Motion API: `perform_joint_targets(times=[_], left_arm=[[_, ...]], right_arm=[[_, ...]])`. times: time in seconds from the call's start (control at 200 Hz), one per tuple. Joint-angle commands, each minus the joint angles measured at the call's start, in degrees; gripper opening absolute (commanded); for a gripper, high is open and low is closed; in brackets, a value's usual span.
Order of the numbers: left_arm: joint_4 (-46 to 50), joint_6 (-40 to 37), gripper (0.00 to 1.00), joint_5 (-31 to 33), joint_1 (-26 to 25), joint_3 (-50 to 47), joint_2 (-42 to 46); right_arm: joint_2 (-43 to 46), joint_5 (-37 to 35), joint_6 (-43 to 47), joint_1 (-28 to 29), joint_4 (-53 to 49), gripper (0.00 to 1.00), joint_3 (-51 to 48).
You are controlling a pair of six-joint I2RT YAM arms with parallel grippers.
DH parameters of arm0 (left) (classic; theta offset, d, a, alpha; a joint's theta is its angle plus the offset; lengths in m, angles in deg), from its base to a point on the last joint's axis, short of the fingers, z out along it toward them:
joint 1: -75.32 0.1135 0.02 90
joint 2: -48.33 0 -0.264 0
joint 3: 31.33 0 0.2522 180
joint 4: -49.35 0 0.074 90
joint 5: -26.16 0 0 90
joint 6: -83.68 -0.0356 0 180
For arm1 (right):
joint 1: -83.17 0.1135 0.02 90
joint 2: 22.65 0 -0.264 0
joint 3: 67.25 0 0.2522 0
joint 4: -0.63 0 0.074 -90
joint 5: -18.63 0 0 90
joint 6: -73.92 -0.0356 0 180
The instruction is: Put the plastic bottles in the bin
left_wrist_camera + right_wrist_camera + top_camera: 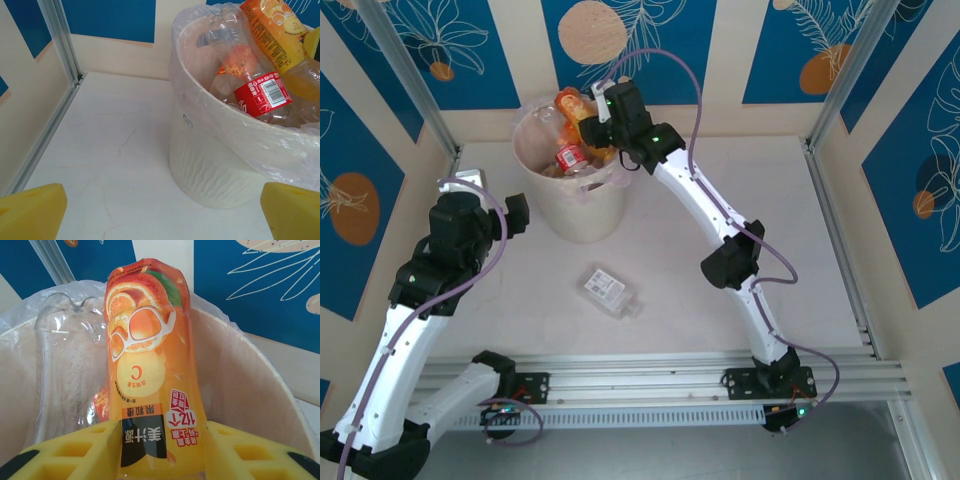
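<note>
Releasing over the bin, top view: the right gripper (592,118) is clamped on the orange-label bottle (567,100) above the far rim of the bin (582,222). I judge it should let go only once the bottle's whole length is inside the rim, since the pile sits high and the bottle could roll off.
Left gripper, top view: the left gripper (515,213) hangs just left of the bin wall.
Count, top view: one bin. One white-label bottle (608,292) lies on the table (720,220) in front of the bin, apart from it. One red-label bottle (570,157) is inside the bin and one bottle is held. The rest inside are too jumbled to count.
Left wrist view: the left gripper (160,220) has its fingers (32,210) spread wide with nothing between them. The bin (200,170) is ahead, and the red-label bottle (257,95) and orange-label bottle (272,30) rise above its rim.
Right wrist view: the right gripper (160,455) has its fingers (75,452) pinching the orange-label bottle (150,365) low down. One clear bottle (65,375) leans beside it inside the bin (240,390).
</note>
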Motion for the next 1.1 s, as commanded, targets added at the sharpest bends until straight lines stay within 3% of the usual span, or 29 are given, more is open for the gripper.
perform_joint_targets(times=[0.0, 0.325, 0.465, 0.625, 0.79, 0.93, 1.095], left_arm=[[0.19, 0.24, 1.0, -0.34, 0.36, -0.27, 0.77], [0.11, 0.27, 1.0, -0.43, 0.28, -0.44, 0.85], [0.18, 0.57, 1.0, -0.7, 0.32, -0.7, 1.09], [0.78, 0.85, 0.99, -1.4, 0.33, -0.75, 1.52], [2.34, 1.49, 0.99, -2.38, 0.29, -1.47, 2.49], [4.26, 2.41, 1.0, -2.81, 0.33, -2.77, 4.31], [5.9, 5.09, 1.0, -5.88, 0.28, -6.51, 7.09]], right_arm=[[2.39, 2.26, -1.1, 0.25, -5.62, 0.44, -2.15], [5.88, 0.06, -1.81, 1.37, -8.14, 0.44, -6.01], [6.24, 1.49, -0.2, 1.68, -8.13, 0.45, -2.81], [6.5, 2.81, 0.95, 1.72, -8.37, 0.54, 2.68], [9.91, 3.88, 1.04, 1.84, -9.09, 0.55, 2.9], [16.72, 3.45, 0.53, 2.79, -10.68, 0.56, -4.45], [31.81, -1.74, -0.67, 6.57, -8.4, 0.63, -24.94]])
